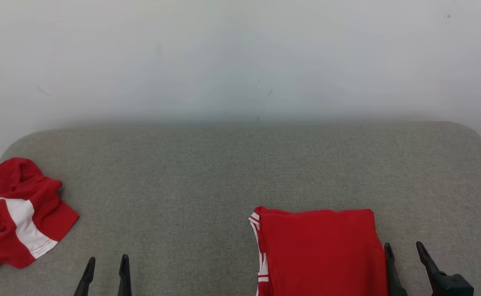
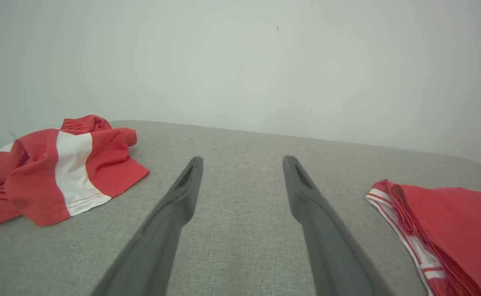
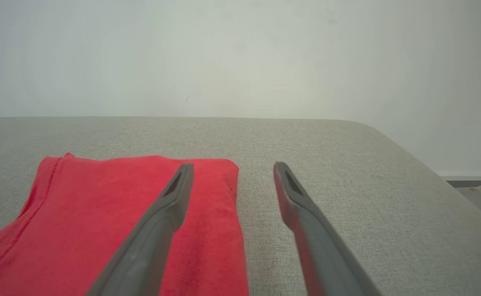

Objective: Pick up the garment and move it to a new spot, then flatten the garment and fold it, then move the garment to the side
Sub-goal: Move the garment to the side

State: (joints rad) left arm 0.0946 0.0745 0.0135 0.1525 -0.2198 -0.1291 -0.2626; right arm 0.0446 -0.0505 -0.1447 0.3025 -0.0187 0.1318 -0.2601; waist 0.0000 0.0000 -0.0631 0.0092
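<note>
Big blank off-white wall (image 1: 240, 57) behind everything, nothing to worry about there. Under it was the grey woven-fabric desk (image 1: 207, 172) with rounded far corners.

The neatly folded plain red garment with white-striped trim (image 1: 318, 250) sat on the right half of the desk, at the near edge, and it looked done to me. The crumpled red garment with a broad white band (image 1: 18, 213) was bunched in a heap at the far left edge, well apart from the folded one. I figured that heap was the next pick.

The left fingers (image 1: 124, 271) were spread as wide as they go, holding nothing, over bare fabric near the heap. The right fingers (image 1: 389, 259) were just as wide and empty, the inner one right at the folded garment's right edge; couldn't tell if it touched.

My take on doing the pick well: go with the left arm, aim for a raised ridge of the heap rather than a flat hem, pinch through one layer, and lift high enough that it clears the desk before carrying it toward the middle.
</note>
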